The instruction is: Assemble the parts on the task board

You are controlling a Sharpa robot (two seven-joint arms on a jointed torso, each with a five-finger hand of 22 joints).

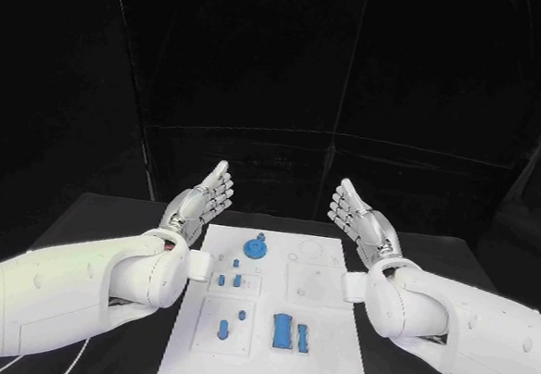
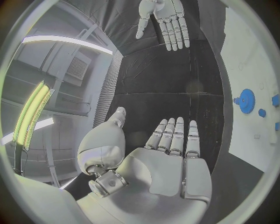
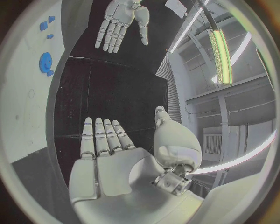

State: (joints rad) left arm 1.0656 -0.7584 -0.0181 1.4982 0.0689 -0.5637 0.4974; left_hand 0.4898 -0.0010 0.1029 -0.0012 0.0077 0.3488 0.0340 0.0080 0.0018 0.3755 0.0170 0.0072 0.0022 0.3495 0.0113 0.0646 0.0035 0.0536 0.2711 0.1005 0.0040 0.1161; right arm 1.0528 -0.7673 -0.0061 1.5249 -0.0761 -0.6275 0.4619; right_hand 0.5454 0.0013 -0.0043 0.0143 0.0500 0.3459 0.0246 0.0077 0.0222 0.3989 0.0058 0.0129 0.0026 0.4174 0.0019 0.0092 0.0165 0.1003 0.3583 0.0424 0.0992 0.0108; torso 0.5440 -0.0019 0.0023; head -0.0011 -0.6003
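Both your left robot hand (image 1: pixel 202 199) and right robot hand (image 1: pixel 361 219) hang flat-fingered, holding nothing. The small blue plastic parts (image 1: pixel 282 331) on the white task board (image 1: pixel 329 363) look light, rigid and slippery; pinch their sides.

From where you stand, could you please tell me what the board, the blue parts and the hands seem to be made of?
Board: white, matt, flat sheet with shallow recesses, probably plastic.
Blue parts: uniform saturated colour, dull surface, likely moulded or printed plastic; the gear shows moulded teeth.
Left hand and right hand: silver-grey segments with soft sheen, metal or metallic-painted plastic; cannot tell which.
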